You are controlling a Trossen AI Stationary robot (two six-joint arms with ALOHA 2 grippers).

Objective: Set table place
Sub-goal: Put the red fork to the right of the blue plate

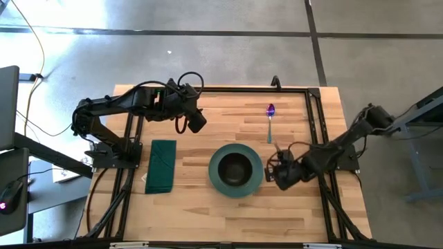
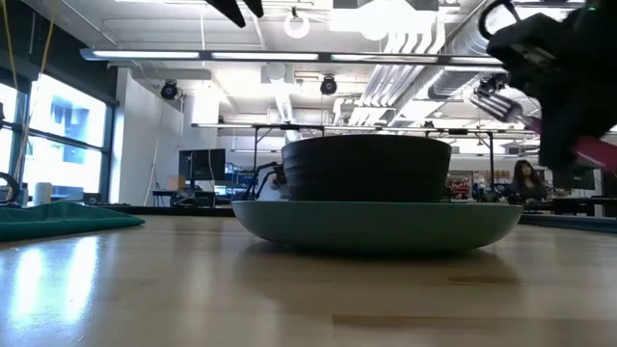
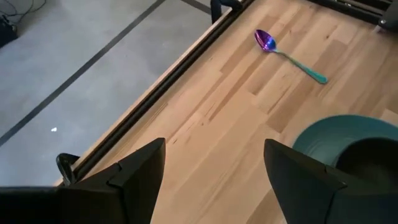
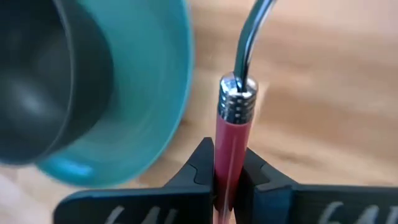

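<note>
- While the right gripper sits low just beside the right rim of the teal plate, its fingers are pinched on the red handle of a utensil; the right wrist view shows the handle clamped between the two pads, a chrome collar above it and a metal neck curving away over the wood.
- From the low view, fork-like tines show at the metal end of that utensil, up near the dark gripper body, above the surface.
- The surface, a light butcher-block wood top with a thin black rail frame, fills the middle of the high view and carries everything.
- A dark bowl stands in the teal plate, near the middle of the surface; the low view shows the bowl upright, seated on the wide shallow plate.
- A folded dark green napkin lies flat to the left of the plate, apart from it, beside the left arm's base.
- A spoon with a purple iridescent bowl and a teal handle lies on the wood beyond the plate, toward the far right part of the surface, touching nothing else.
- The left gripper hangs over the far left part of the surface, well apart from the plate; the left wrist view shows its fingers spread wide with only bare wood between them.
</note>
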